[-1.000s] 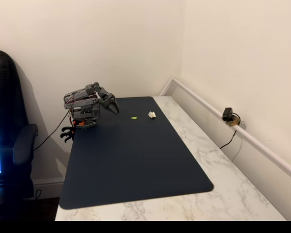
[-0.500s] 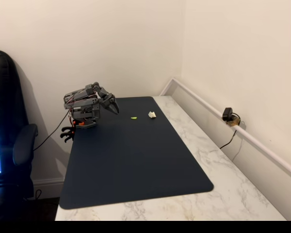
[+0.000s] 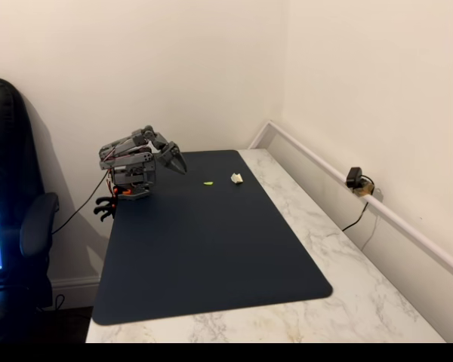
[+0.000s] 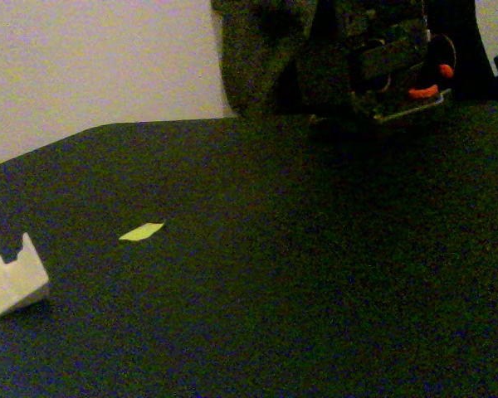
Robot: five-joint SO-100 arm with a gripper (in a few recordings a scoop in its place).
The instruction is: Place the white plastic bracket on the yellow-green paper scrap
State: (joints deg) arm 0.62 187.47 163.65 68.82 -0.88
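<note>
I am just starting: my gripper (image 3: 179, 166) holds nothing (open or closed, I cannot tell) at the mat's (image 3: 211, 256) far left, and must reach right past the yellow-green paper scrap (image 3: 208, 182) to the white plastic bracket (image 3: 236, 178).

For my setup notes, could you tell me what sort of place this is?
Probably a home office corner: a marble-look desk with a dark mat against plain walls, an office chair beside it, and a lit computer screen.
</note>
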